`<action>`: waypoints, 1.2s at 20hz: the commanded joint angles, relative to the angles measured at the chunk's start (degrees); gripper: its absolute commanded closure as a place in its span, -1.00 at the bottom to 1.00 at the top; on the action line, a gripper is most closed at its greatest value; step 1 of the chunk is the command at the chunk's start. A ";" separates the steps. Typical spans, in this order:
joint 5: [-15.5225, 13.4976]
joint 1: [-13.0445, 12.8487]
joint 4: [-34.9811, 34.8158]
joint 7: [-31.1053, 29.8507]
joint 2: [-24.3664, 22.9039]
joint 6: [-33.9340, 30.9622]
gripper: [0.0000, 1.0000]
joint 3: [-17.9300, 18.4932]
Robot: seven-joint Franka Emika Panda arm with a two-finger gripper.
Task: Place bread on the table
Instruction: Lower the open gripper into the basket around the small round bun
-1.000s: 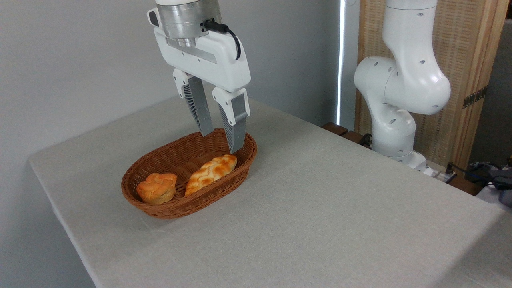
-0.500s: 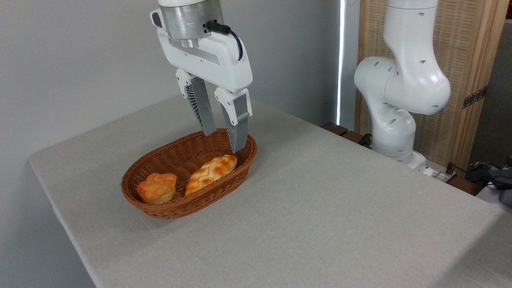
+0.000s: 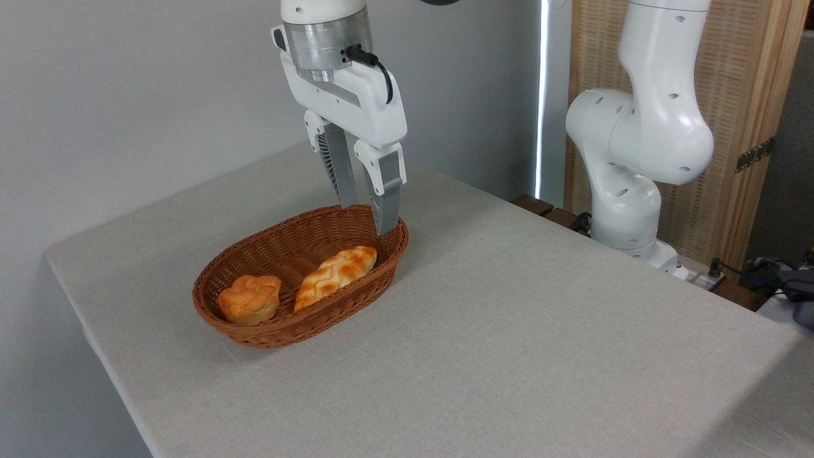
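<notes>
Hand [image 3: 368, 219] poised above far end of wicker basket [image 3: 254, 331], bread [image 3: 249, 299] lying untouched inside.

Fingers parted with a clear gap between, gripping nothing, tips pointing down just over the basket's far rim. Bread, a small round orange-golden bun, sitting at the basket's near-left end, apart from the hand. Beside it, toward the right, an elongated loaf [image 3: 335, 272] with a wavy pale pattern, lying slantwise along the basket. Basket resting on the grey-beige tabletop [image 3: 509, 331], toward its left edge and nearer the far-left corner than the near one. White arm base [image 3: 626, 191] standing beyond the tabletop's far-right edge.
</notes>
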 commanded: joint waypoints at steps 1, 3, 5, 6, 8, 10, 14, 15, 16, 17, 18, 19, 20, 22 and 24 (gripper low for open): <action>-0.32 -2.78 -4.35 0.61 -2.26 3.81 -1.00 0.79; -1.10 -3.22 -5.14 -1.66 -2.26 5.56 -1.00 0.79; -2.34 -3.49 -6.11 -4.12 -2.26 8.98 -1.00 0.87; -2.34 -3.57 -6.46 -4.57 -2.26 10.65 -1.00 0.87; -2.34 -4.62 -7.77 -4.66 -2.26 13.99 -1.00 0.87; -2.34 -4.89 -10.49 -4.66 -2.35 18.73 -1.00 0.87; -2.60 -6.12 -13.49 -4.66 -2.61 24.90 -1.00 0.79; -3.21 -6.12 -14.36 -4.66 -2.52 26.91 -1.00 0.79; -4.26 -6.12 -15.07 -4.66 -2.52 29.11 -1.00 0.87; -5.40 -6.12 -15.51 -4.75 -2.35 31.04 -1.00 0.87; -6.28 -6.12 -15.69 -4.66 -2.26 32.54 -1.00 0.87; -6.82 -6.12 -15.69 -4.66 -2.09 33.51 -1.00 0.87; -7.26 -6.21 -15.78 -4.66 -2.08 34.22 -1.00 0.87; -7.52 -7.18 -16.22 -4.66 -1.21 36.15 -1.00 0.87; -7.52 -8.40 -16.13 -4.66 0.11 38.08 -1.00 0.87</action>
